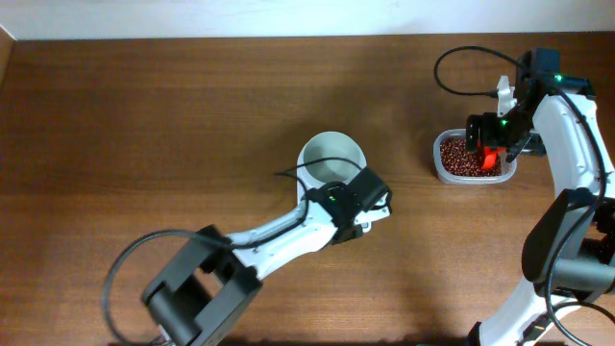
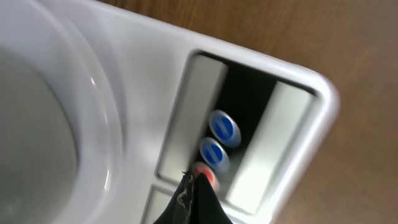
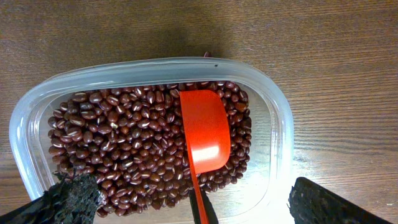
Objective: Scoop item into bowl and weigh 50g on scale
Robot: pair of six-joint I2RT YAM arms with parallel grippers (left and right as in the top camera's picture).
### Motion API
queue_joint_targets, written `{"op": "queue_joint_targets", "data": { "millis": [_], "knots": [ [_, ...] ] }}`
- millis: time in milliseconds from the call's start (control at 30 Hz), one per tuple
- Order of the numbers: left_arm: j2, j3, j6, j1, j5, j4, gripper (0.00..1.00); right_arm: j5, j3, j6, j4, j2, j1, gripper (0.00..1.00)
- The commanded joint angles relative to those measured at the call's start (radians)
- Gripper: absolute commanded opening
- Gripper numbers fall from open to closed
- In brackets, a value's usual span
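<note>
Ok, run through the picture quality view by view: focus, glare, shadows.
Left wrist: very close and soft, the scale with its buttons smeared, the bowl rim out of focus. Right wrist: sharp, single beans distinct, faint sheen on the tub rim. Overhead: even light, only soft shadows.

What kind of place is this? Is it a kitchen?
Probably not a home kitchen, more likely a robot test bench. Two robot arms, left and right, work at a wooden table, with a kitchen scale, a white bowl and a tub of beans with a red scoop.
</note>
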Motion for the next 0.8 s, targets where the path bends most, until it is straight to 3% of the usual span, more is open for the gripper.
{"op": "queue_joint_targets", "data": {
  "millis": [0, 67, 233, 367, 433, 600, 767],
  "knots": [
    [-0.207, -0.006, -0.017, 0.002, 0.22, -0.037, 0.0, 0.006, -0.006, 0.007, 0.001, -0.006, -0.003, 0.99],
    [-0.326, -0.006, -0.052, 0.002, 0.314, -0.067, 0.0, 0.006, -0.006, 0.007, 0.0, -0.006, -0.003, 0.99],
    [-0.573, -0.006, -0.301, 0.04, 0.323, -0.08, 0.0, 0.006, -0.006, 0.007, 0.0, -0.006, -0.003, 0.99],
    [-0.689, -0.006, -0.481, 0.198, 0.32, -0.085, 0.0, 0.006, -0.006, 0.007, 0.0, -0.006, -0.003, 0.99],
    [-0.73, -0.006, -0.554, 0.344, 0.32, -0.109, 0.0, 0.006, -0.006, 0.007, 0.0, -0.006, -0.003, 0.99],
    [-0.725, -0.006, -0.579, 0.589, 0.303, -0.119, 0.0, 0.006, -0.006, 0.007, 0.0, -0.006, -0.003, 0.99],
    [-0.605, -0.006, -0.579, 0.773, 0.147, -0.089, 0.0, 0.006, -0.006, 0.007, 0.001, -0.006, -0.003, 0.99]
  ]
}}
